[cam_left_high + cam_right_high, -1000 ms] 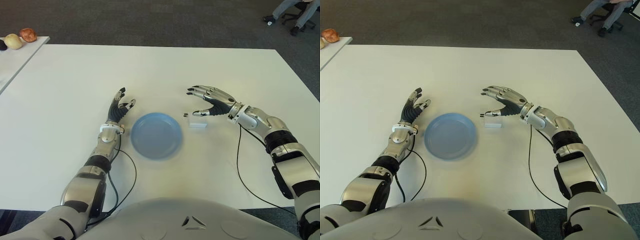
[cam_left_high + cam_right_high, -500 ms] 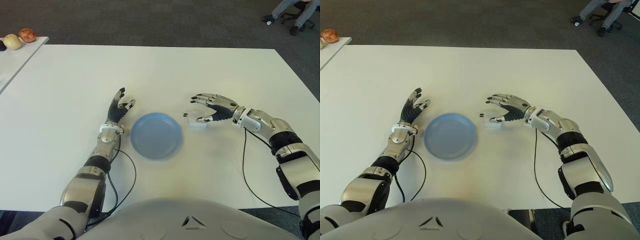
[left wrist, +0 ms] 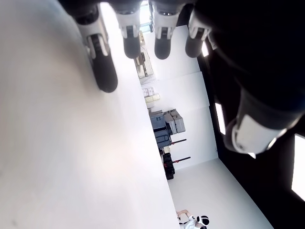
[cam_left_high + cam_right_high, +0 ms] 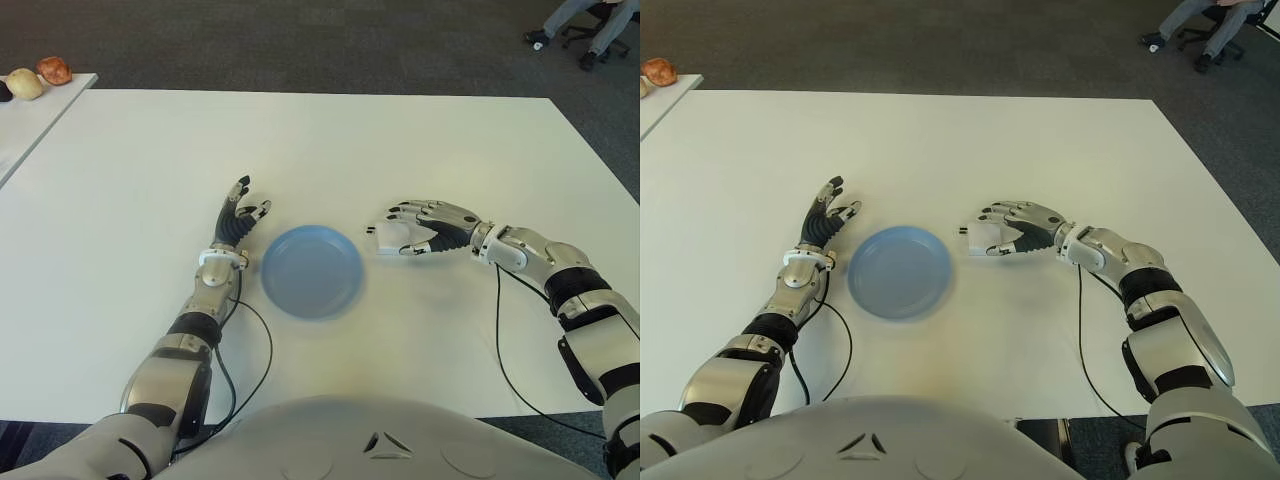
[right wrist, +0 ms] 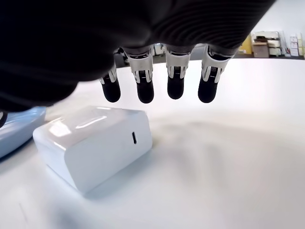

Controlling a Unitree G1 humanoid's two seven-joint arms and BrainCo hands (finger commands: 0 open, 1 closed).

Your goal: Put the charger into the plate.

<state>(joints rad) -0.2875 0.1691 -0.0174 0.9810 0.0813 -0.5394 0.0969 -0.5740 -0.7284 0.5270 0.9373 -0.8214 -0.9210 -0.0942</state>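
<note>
The white block charger (image 4: 390, 238) lies on the white table (image 4: 400, 140) just right of the empty blue plate (image 4: 312, 272). My right hand (image 4: 410, 230) arches over the charger from the right, thumb at its near side. In the right wrist view the fingertips (image 5: 145, 93) hover just above and behind the charger (image 5: 93, 143) with a gap, not gripping it; the plate's rim (image 5: 14, 131) shows beside it. My left hand (image 4: 240, 215) shows left of the plate, fingers spread and holding nothing.
A side table at the far left carries round fruit-like items (image 4: 28, 82). A seated person's legs and an office chair (image 4: 590, 25) are on the floor beyond the far right corner. Thin cables trail from both wrists across the table.
My right hand has come down and nearer, from above and behind the charger to arched closely over it, fingers lower. The charger, the plate and my left hand have not moved.
</note>
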